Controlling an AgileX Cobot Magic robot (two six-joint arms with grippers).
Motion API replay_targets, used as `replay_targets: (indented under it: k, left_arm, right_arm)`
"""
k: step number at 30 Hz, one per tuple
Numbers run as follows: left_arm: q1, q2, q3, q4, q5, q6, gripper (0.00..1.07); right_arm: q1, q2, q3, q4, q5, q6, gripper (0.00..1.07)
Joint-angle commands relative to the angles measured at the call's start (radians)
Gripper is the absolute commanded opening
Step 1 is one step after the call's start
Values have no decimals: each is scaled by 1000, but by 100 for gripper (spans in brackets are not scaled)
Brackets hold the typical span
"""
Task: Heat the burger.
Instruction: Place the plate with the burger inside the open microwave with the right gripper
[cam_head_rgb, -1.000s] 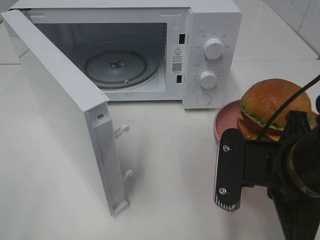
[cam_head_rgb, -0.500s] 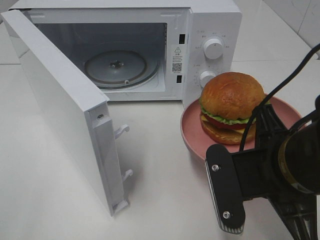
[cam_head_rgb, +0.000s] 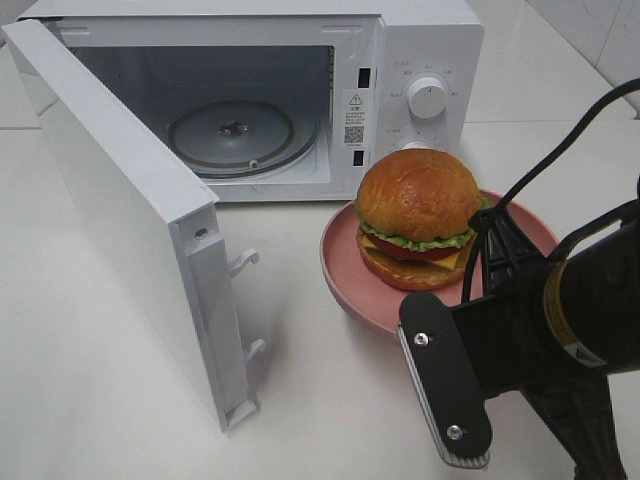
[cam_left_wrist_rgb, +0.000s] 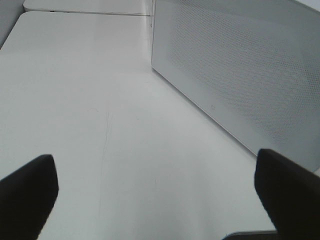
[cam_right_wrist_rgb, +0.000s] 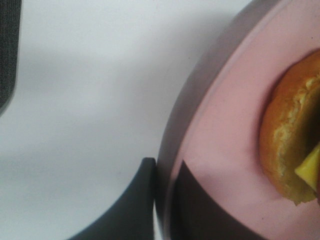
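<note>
The burger, with its glossy brown bun, lettuce, tomato and cheese, sits on a round pink plate in front of the microwave's control panel. My right gripper is shut on the plate's near right rim. The right wrist view shows one finger under the rim and the other on the plate's inner face, beside the burger. My left gripper is open and empty over bare table beside the door's outer face. It is out of the exterior high view.
The white microwave stands at the back, its door swung wide to the left and jutting toward the front. A glass turntable lies in the cavity. White tabletop lies between the door and the plate.
My right gripper has carried the plate and burger leftward from the right edge to in front of the microwave's control panel. The left gripper stays open.
</note>
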Motion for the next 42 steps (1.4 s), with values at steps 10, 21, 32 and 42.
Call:
replay_targets:
  k: [10, 21, 32, 42]
  left_arm:
    - [-1, -20, 0, -4, -12, -1, 100]
    - [-1, -20, 0, -4, -12, -1, 100]
    - [-1, -20, 0, -4, -12, -1, 100]
    - [-1, -20, 0, -4, -12, -1, 100]
  right_arm:
    - [-166, -9, 1, 126, -176, -477, 0]
    - [-297, -9, -14, 356, -236, -883, 0]
    - [-398, -9, -27, 564, -241, -1215, 0]
    - [-395, -9, -53, 567, -276, -1225, 0]
